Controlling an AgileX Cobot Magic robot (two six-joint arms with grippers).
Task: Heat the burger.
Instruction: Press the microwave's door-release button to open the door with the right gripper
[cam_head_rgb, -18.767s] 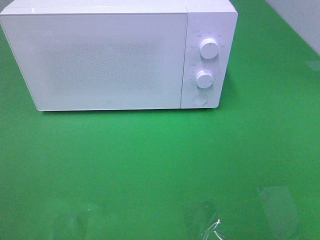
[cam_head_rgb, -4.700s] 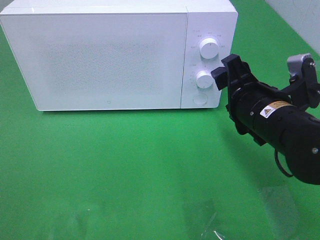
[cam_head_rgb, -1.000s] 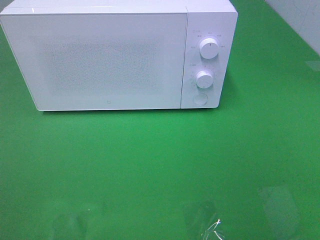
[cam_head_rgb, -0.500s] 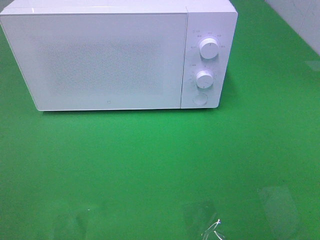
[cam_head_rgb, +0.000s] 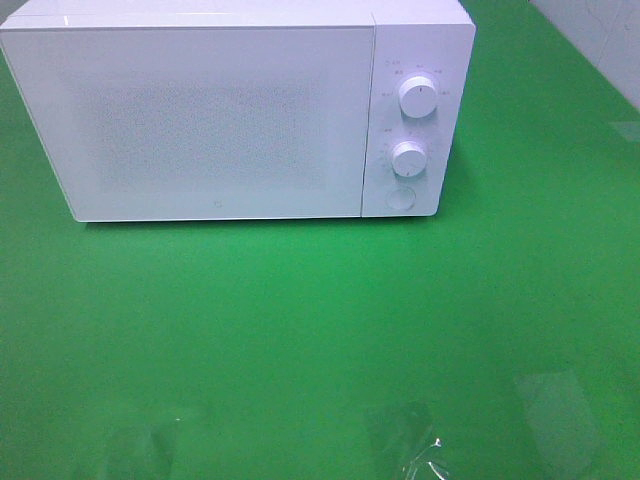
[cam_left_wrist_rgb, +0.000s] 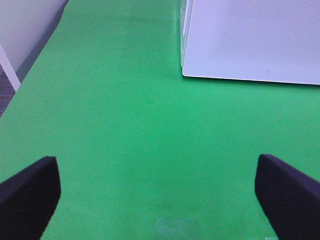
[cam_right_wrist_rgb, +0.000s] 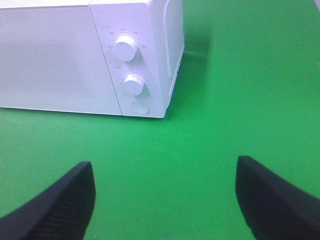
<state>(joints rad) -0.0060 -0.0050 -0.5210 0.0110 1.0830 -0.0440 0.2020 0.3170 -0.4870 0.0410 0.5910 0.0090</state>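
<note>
White boxy microwave oven (cam_head_rgb: 220, 120), door seemingly shut, stood ahead of the left pincer (cam_left_wrist_rgb: 157, 194) and right pincer (cam_right_wrist_rgb: 167, 197), both spread and empty above the green counter (cam_head_rgb: 300, 330).

No legible text anywhere. The microwave (cam_head_rgb: 230, 110) has tiny grey markings on its control panel (cam_head_rgb: 440, 60), around the upper knob (cam_head_rgb: 417, 97) and the lower knob (cam_head_rgb: 408, 158), too small to read in any view. A small mark low on the door (cam_head_rgb: 200, 120) is also unreadable.
</note>
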